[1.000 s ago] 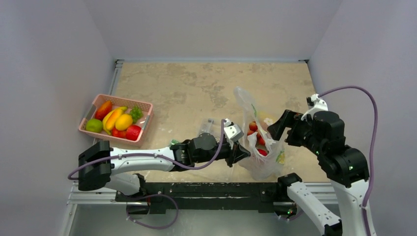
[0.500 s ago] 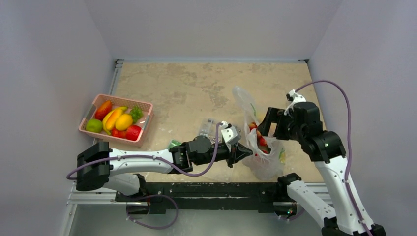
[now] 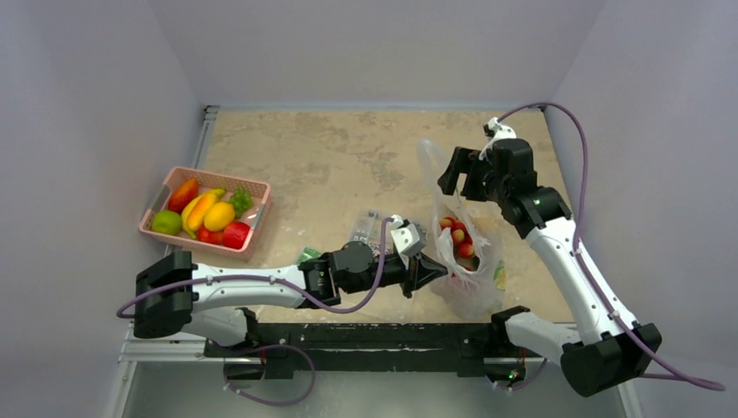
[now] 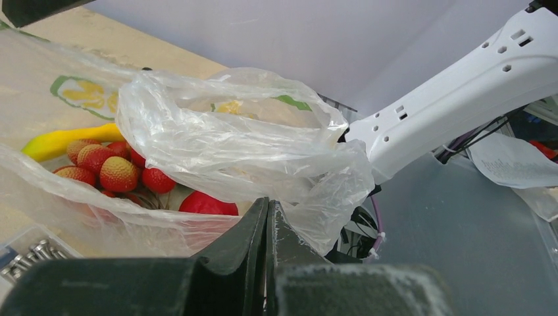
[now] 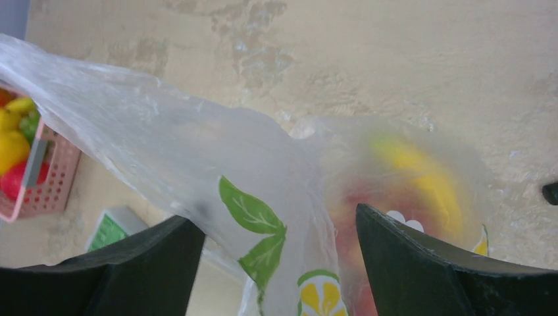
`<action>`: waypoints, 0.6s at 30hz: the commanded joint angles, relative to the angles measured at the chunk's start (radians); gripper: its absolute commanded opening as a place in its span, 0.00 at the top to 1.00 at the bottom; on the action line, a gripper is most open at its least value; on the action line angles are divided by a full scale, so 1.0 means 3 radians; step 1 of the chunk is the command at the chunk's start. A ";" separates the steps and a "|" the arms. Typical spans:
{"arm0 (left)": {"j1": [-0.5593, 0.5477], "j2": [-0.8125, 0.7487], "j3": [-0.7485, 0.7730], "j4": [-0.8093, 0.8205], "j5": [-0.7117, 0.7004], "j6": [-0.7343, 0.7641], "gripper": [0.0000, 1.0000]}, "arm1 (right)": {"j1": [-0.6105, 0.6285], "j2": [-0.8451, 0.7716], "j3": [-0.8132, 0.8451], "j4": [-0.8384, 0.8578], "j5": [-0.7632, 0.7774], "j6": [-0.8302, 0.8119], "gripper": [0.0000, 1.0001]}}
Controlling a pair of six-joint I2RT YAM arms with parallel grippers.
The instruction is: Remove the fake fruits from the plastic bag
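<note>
Jaws: left gripper (image 4: 268, 214) pinches plastic bag (image 4: 230, 145); raised right gripper (image 5: 279, 237) gapes above it

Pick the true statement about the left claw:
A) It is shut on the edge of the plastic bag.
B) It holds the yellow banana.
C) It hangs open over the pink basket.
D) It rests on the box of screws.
A: the left claw is pinched shut on the plastic bag, with the red fruits inside.

Top view overhead; wrist views close, share plastic bag (image 4: 250, 145).
</note>
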 commanded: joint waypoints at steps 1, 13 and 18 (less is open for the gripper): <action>-0.0034 -0.0180 0.0033 -0.0029 -0.0170 -0.0164 1.00 | 0.0000 0.0011 -0.0089 0.0586 0.0446 0.0346 0.26; -0.0715 -0.0183 -0.0068 0.0073 -0.0993 0.0175 1.00 | -0.0383 0.0916 0.1056 0.0611 0.0603 0.0209 1.00; -0.1109 0.0201 0.0090 0.0232 -0.1393 0.0399 1.00 | -0.0472 0.1255 0.1570 0.0427 0.0411 -0.0058 1.00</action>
